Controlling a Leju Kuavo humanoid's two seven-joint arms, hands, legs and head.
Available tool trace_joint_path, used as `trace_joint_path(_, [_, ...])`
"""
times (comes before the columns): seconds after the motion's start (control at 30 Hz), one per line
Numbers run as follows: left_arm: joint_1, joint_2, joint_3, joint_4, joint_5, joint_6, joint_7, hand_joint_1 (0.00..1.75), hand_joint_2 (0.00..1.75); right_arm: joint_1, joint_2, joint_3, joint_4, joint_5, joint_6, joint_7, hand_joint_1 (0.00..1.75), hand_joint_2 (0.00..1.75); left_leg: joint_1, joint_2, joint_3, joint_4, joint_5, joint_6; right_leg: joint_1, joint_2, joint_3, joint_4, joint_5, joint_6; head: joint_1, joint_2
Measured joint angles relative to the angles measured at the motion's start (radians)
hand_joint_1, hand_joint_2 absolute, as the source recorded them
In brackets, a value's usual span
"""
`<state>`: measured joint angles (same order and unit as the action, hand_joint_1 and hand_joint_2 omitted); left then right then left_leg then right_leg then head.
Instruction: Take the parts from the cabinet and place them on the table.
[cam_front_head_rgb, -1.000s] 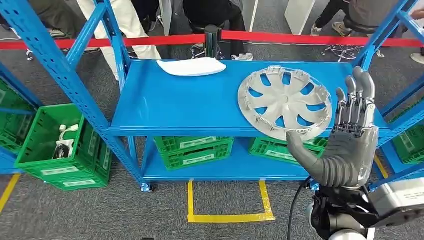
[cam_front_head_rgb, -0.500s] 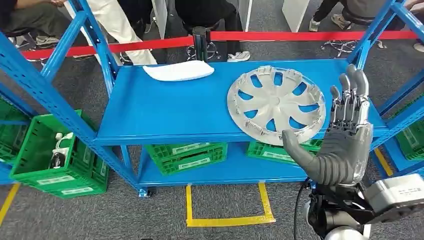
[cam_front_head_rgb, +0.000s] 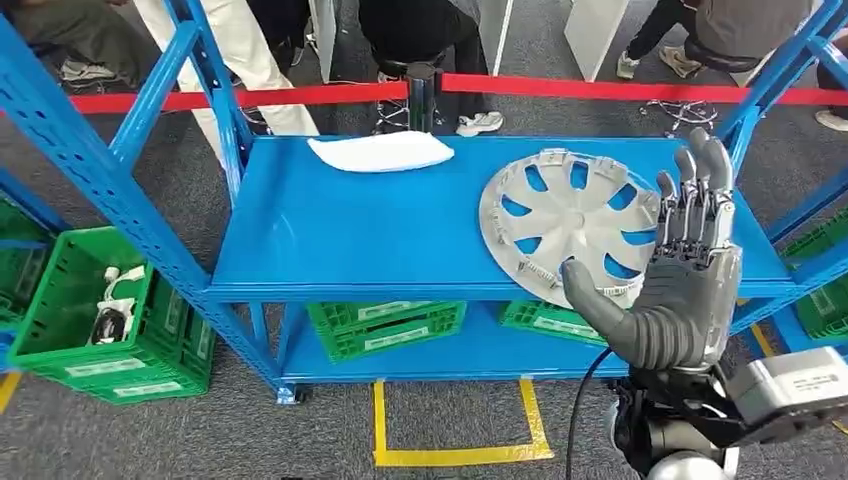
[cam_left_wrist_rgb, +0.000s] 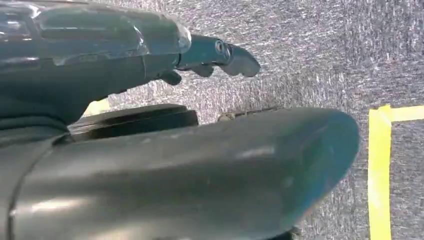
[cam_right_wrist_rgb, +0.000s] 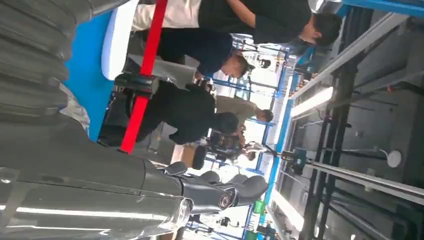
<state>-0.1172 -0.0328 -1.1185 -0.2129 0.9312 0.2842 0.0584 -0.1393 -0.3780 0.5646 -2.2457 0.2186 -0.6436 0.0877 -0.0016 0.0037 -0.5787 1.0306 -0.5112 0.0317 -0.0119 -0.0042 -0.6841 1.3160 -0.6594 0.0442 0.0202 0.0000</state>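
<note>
A green crate (cam_front_head_rgb: 70, 320) at 8 o'clock holds a white part (cam_front_head_rgb: 105, 310). A white cover (cam_front_head_rgb: 380, 151) lies at 12 on the blue shelf (cam_front_head_rgb: 340, 240). The hubcap (cam_front_head_rgb: 565, 225) sits at 2, overhanging the shelf's front edge; a clumsy push could tip it off. The right robot hand (cam_front_head_rgb: 680, 270) hovers spread, empty. The left robot hand (cam_left_wrist_rgb: 220, 55) hangs over carpet; its state is unclear.

The right hand (cam_front_head_rgb: 680, 290) is raised upright, fingers extended and empty; the left hand (cam_left_wrist_rgb: 150, 150) hangs down.
</note>
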Motion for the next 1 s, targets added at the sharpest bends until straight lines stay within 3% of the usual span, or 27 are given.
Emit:
trace_joint_path(0.03, [0.0, 0.0, 0.0, 0.0, 0.0, 0.0, 0.0, 0.0, 0.0, 0.0, 0.0, 0.0, 0.0, 0.0, 0.0, 0.0, 0.0, 1.75, -0.002, -0.002, 0.007, 0.0, -0.005, -0.001, 0.0, 0.0, 0.006, -0.034, 0.04, -0.004, 0.005, 0.0])
trace_joint_path(0.1, [-0.001, -0.001, 0.0, 0.0, 0.0, 0.0, 0.0, 0.0, 0.0, 0.0, 0.0, 0.0, 0.0, 0.0, 0.0, 0.0, 0.0, 1.75, -0.007, -0.006, 0.028, 0.0, -0.017, -0.002, 0.005, 0.001, 0.066, -0.203, 0.16, -0.021, 0.016, 0.0])
trace_joint_path(0.13, [0.0, -0.002, 0.0, 0.0, 0.0, 0.0, 0.0, 0.0, 0.0, -0.001, 0.0, 0.0, 0.0, 0.0, 0.0, 0.0, 0.0, 1.75, -0.005, -0.006, 0.027, -0.003, -0.022, -0.004, 0.009, 0.003, 0.086, -0.265, 0.186, -0.031, 0.02, 0.0])
trace_joint_path(0.17, [-0.003, -0.004, 0.0, 0.0, 0.0, 0.0, 0.0, 0.0, 0.0, -0.001, 0.0, 0.0, 0.0, -0.001, 0.0, 0.0, 0.0, 1.75, -0.013, -0.009, 0.031, 0.001, -0.026, -0.01, 0.012, 0.001, 0.1, -0.281, 0.171, -0.038, 0.015, 0.0])
trace_joint_path(0.27, [-0.002, -0.004, 0.0, 0.0, 0.0, 0.0, 0.0, 0.0, 0.0, -0.001, 0.0, 0.0, -0.001, 0.0, 0.0, 0.0, 0.0, 1.75, -0.007, -0.005, 0.031, -0.007, -0.026, -0.024, 0.016, 0.003, 0.102, -0.294, 0.163, -0.044, 0.019, 0.0])
trace_joint_path(0.33, [-0.004, -0.003, 0.0, 0.0, 0.0, 0.0, 0.0, 0.0, 0.0, -0.001, 0.0, 0.0, -0.001, 0.0, 0.0, 0.0, 0.0, 1.75, -0.009, -0.005, 0.034, 0.008, -0.041, -0.038, 0.006, 0.001, 0.122, -0.318, 0.171, -0.053, 0.018, 0.0])
trace_joint_path(0.4, [-0.004, -0.003, 0.0, 0.0, 0.001, 0.005, -0.002, 0.0, 0.0, -0.001, 0.0, 0.0, -0.001, 0.003, -0.002, 0.012, 0.0, 1.75, -0.001, -0.006, -0.023, 0.116, -0.099, -0.051, 0.004, -0.003, 0.13, -0.321, 0.17, -0.065, 0.006, 0.0])
trace_joint_path(0.47, [-0.002, -0.002, 0.0, 0.0, 0.003, 0.009, -0.002, 0.0, 0.0, 0.001, 0.0, 0.0, 0.002, 0.01, -0.002, 0.029, 0.0, 1.75, 0.012, -0.007, -0.116, 0.267, -0.15, -0.068, 0.004, -0.003, 0.131, -0.321, 0.165, -0.068, 0.001, 0.0])
trace_joint_path(0.5, [-0.001, -0.001, 0.0, 0.0, 0.003, 0.009, -0.001, 0.0, 0.0, 0.001, 0.0, 0.0, 0.003, 0.012, -0.002, 0.032, 0.0, 1.75, 0.019, -0.006, -0.138, 0.287, -0.14, -0.075, 0.002, -0.003, 0.133, -0.32, 0.162, -0.067, 0.001, 0.0])
trace_joint_path(0.53, [-0.001, 0.0, 0.0, 0.0, 0.003, 0.008, -0.001, 0.0, 0.0, 0.002, 0.0, 0.0, 0.003, 0.013, 0.001, 0.035, 0.0, 1.75, 0.025, -0.005, -0.134, 0.262, -0.106, -0.082, -0.001, -0.002, 0.137, -0.32, 0.159, -0.065, 0.0, 0.0])
trace_joint_path(0.57, [-0.001, 0.0, 0.0, 0.0, 0.003, 0.008, -0.001, 0.0, 0.0, 0.002, 0.0, 0.0, 0.003, 0.014, 0.004, 0.035, 0.0, 1.75, 0.031, -0.003, -0.11, 0.202, -0.056, -0.089, -0.005, -0.001, 0.142, -0.318, 0.154, -0.061, -0.002, 0.0])
trace_joint_path(0.63, [-0.001, 0.0, 0.0, 0.0, -0.004, 0.006, 0.008, 0.0, 0.0, 0.001, 0.0, 0.0, 0.006, 0.032, 0.016, 0.042, 0.0, 1.75, 0.044, 0.006, -0.032, 0.024, 0.042, -0.108, -0.013, 0.0, 0.152, -0.305, 0.138, -0.047, -0.006, 0.0])
trace_joint_path(0.67, [-0.003, -0.001, 0.0, 0.0, -0.02, -0.003, 0.027, 0.0, 0.0, 0.001, -0.003, 0.0, 0.007, 0.064, 0.028, 0.061, 0.0, 1.75, 0.035, 0.004, -0.017, 0.007, 0.009, -0.118, -0.007, 0.004, 0.149, -0.297, 0.129, -0.036, -0.015, 0.0])
trace_joint_path(0.7, [-0.004, 0.001, 0.0, 0.001, -0.039, -0.011, 0.044, 0.0, 0.0, 0.0, -0.007, -0.002, 0.008, 0.104, 0.042, 0.087, 0.0, 1.75, 0.036, 0.005, -0.017, 0.005, 0.026, -0.08, -0.007, 0.005, 0.148, -0.293, 0.127, -0.03, -0.021, 0.0])
trace_joint_path(0.73, [-0.003, 0.003, -0.001, 0.001, -0.057, -0.019, 0.064, 0.0, 0.0, -0.002, -0.018, -0.005, 0.008, 0.165, 0.066, 0.124, 0.0, 1.75, 0.033, 0.005, -0.017, 0.005, 0.02, -0.074, -0.007, 0.005, 0.149, -0.297, 0.128, -0.03, -0.016, 0.0])
trace_joint_path(0.87, [-0.004, 0.016, -0.003, 0.003, -0.098, -0.035, 0.092, 0.0, 0.0, -0.029, -0.074, -0.048, 0.025, 0.291, 0.146, 0.273, 0.0, 1.75, 0.03, 0.002, -0.017, 0.005, 0.017, -0.072, -0.01, 0.005, 0.157, -0.31, 0.132, -0.024, -0.014, 0.0])
trace_joint_path(1.0, [-0.005, 0.03, -0.003, 0.004, -0.101, -0.039, 0.094, 0.0, 0.0, -0.045, -0.113, -0.081, 0.043, 0.311, 0.166, 0.298, 0.0, 1.75, 0.026, -0.001, -0.017, 0.006, 0.015, -0.066, -0.014, 0.004, 0.16, -0.315, 0.132, -0.015, -0.013, 0.0])
